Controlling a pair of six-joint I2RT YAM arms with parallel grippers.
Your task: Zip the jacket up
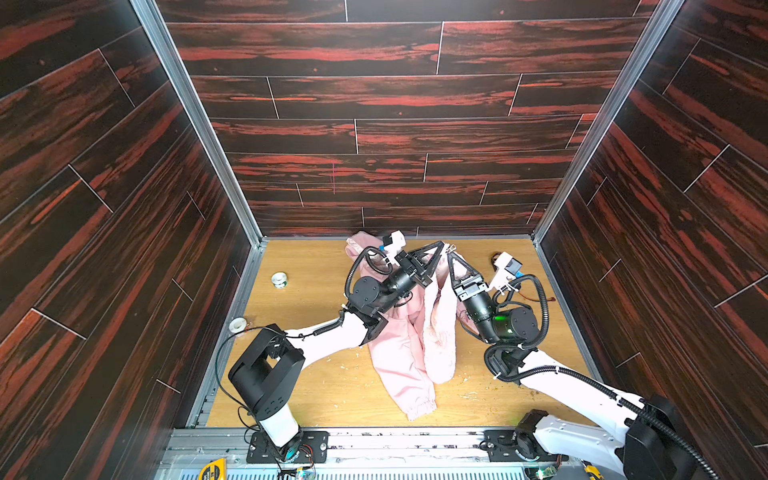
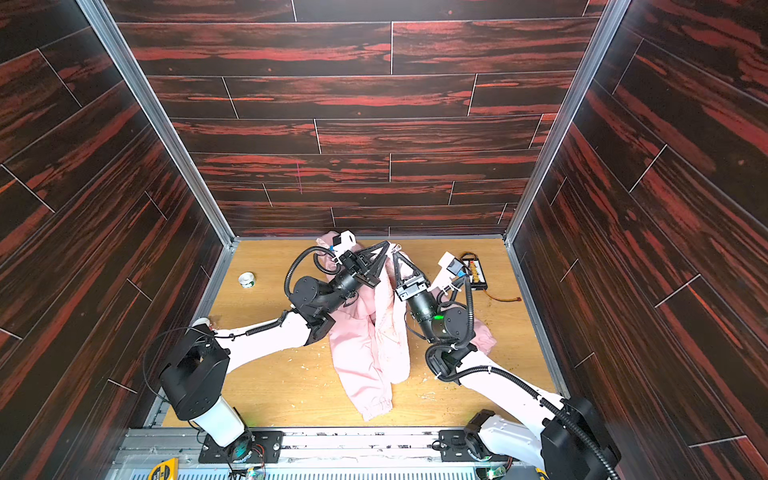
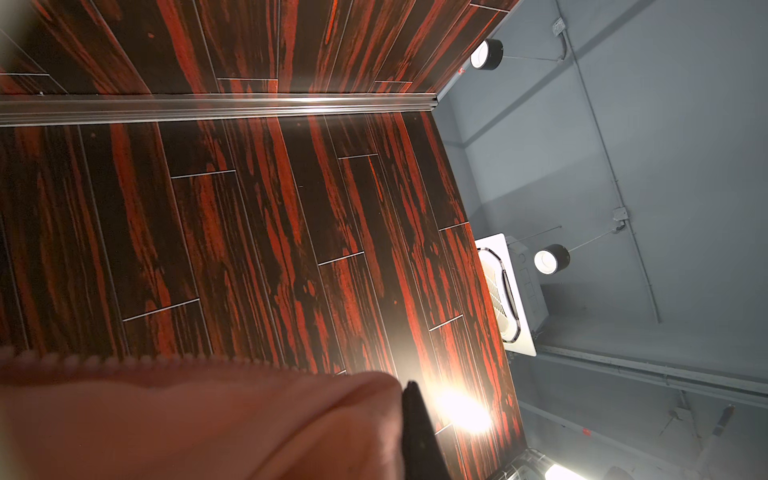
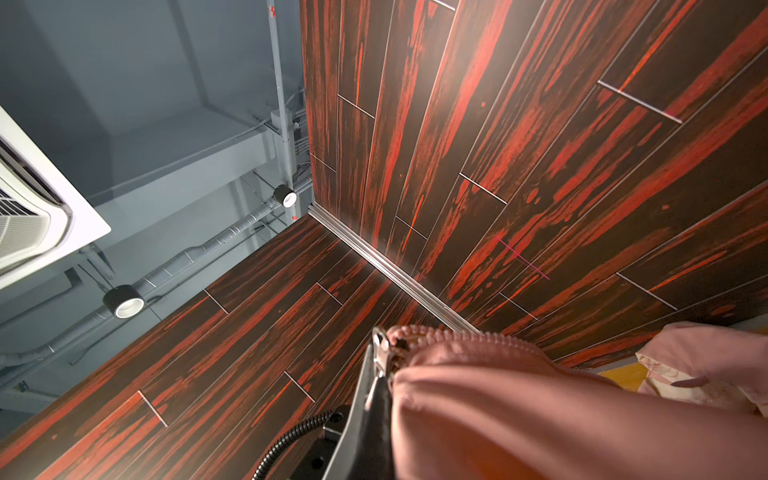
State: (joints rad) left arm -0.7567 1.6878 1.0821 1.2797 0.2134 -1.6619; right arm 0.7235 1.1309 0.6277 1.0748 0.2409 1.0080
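The left arm [image 1: 328, 336] and right arm [image 1: 582, 386] rise from the near edge of the desk [image 1: 316, 374] and bend toward the middle of its far edge, wrists lifted. The left tool [image 1: 441, 246] points rightward and the right tool [image 1: 451, 255] points toward the far edge, tips nearly meeting. Each tool's jaws are pinched together on the jacket [image 1: 399, 357], holding it raised.

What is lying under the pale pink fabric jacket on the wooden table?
Beside the pale pink fabric jacket, the light wooden tabletop and scattered crumbs show. Its folds cover the surface beneath, so anything there cannot be seen.
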